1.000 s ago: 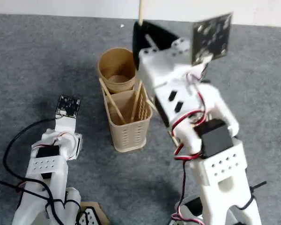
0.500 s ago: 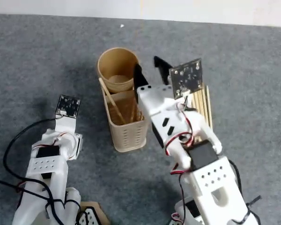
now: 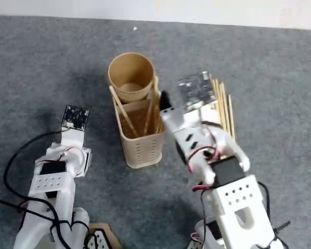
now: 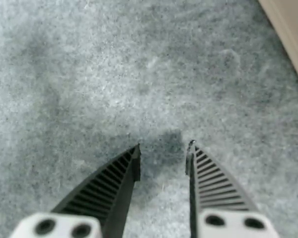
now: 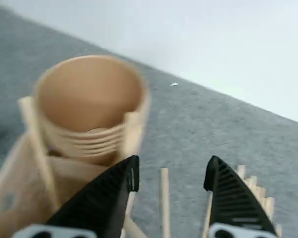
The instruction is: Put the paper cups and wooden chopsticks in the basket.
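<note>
Right pincer: mine, wide open, empty.
Chopsticks: 3 o'clock of basket; likely light, stiff, slippery; I'd pinch mid-length.

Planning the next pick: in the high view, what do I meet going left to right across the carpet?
left arm → basket → loose chopsticks

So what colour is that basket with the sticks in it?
Light beige; the slotted plastic basket shows best in the high view.
</note>
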Action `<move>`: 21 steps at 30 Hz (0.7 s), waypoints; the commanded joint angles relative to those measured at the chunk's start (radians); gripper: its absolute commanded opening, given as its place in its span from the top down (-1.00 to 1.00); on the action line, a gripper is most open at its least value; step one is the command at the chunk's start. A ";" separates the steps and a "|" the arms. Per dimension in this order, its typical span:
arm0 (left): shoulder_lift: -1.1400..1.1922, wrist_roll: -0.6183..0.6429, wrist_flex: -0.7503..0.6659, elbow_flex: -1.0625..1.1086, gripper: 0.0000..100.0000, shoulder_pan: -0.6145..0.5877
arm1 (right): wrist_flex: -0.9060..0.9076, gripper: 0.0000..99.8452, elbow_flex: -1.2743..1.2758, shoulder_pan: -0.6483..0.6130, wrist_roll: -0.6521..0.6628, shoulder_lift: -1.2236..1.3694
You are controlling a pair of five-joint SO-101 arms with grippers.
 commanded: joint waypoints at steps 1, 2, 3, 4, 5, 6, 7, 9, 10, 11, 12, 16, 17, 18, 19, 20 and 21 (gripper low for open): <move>-0.010 0.003 -0.015 -0.004 0.64 0.010 | 0.005 0.56 0.002 0.107 0.055 -0.007; -0.010 0.003 -0.015 -0.004 0.64 0.010 | 0.005 0.56 0.004 0.130 0.097 -0.007; -0.010 0.003 -0.015 -0.004 0.64 0.010 | 0.008 0.56 0.007 0.150 0.127 -0.005; -0.010 0.003 -0.015 -0.004 0.64 0.010 | 0.010 0.56 0.010 0.173 0.143 -0.004; -0.010 0.003 -0.015 -0.004 0.64 0.010 | 0.010 0.56 0.027 0.197 0.149 -0.004; -0.010 0.003 -0.015 -0.004 0.64 0.010 | 0.007 0.56 0.044 0.222 0.150 -0.004; -0.010 0.003 -0.015 -0.004 0.64 0.010 | 0.005 0.56 0.058 0.240 0.152 -0.004; -0.010 0.003 -0.015 -0.004 0.64 0.010 | 0.005 0.56 0.088 0.272 0.170 -0.004; -0.010 0.003 -0.015 -0.004 0.64 0.010 | 0.005 0.56 0.101 0.289 0.199 -0.004; -0.010 0.003 -0.015 -0.004 0.64 0.010 | 0.005 0.56 0.108 0.303 0.227 -0.004; -0.010 0.003 -0.015 -0.004 0.64 0.010 | 0.005 0.56 0.114 0.325 0.245 -0.004; -0.010 0.003 -0.015 -0.002 0.64 0.010 | 0.010 0.56 0.131 0.414 0.253 0.022; -0.010 0.003 -0.015 -0.002 0.64 0.010 | 0.010 0.56 0.131 0.437 0.253 0.048; -0.010 0.003 -0.015 -0.002 0.64 0.010 | 0.010 0.56 0.127 0.456 0.255 0.081; -0.010 0.003 -0.015 -0.002 0.64 0.010 | 0.010 0.56 0.127 0.475 0.255 0.120; -0.010 0.003 -0.015 -0.002 0.64 0.010 | 0.010 0.56 0.127 0.486 0.255 0.166; -0.010 0.003 -0.015 -0.002 0.64 0.010 | 0.010 0.56 0.127 0.492 0.255 0.209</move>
